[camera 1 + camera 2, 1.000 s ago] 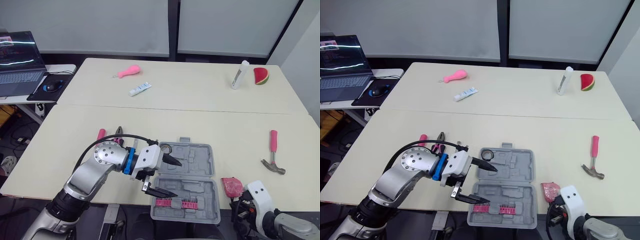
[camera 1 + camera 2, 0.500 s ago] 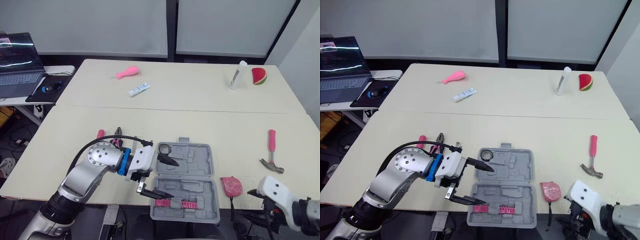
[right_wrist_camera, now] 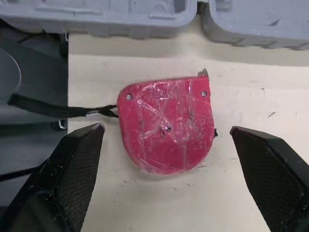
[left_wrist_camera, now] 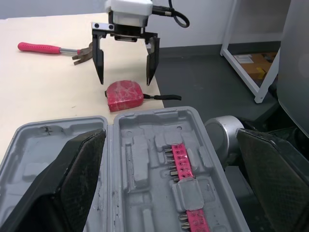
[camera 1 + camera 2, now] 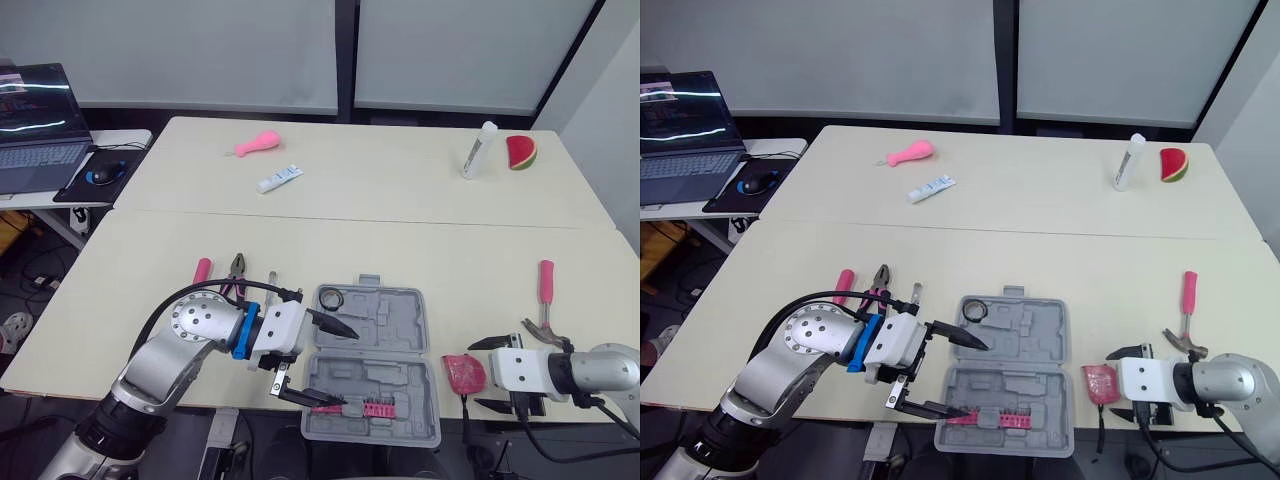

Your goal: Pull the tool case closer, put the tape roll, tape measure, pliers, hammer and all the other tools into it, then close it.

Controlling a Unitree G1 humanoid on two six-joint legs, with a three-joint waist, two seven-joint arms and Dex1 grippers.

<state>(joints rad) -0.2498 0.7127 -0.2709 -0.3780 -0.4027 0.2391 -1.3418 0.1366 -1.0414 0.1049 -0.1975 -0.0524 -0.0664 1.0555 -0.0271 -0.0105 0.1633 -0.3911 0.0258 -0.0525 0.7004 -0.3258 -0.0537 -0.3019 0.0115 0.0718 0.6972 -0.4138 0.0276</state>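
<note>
Both our right fingers [image 4: 98, 58] and left fingers [image 5: 333, 324] are wide open and empty, and the right ones just came up beside the tape measure [image 3: 169, 128], ready to grab.

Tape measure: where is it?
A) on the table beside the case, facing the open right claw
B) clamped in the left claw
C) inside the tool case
A: the red tape measure lies on the table outside the tool case, just ahead of the open right claw.
</note>
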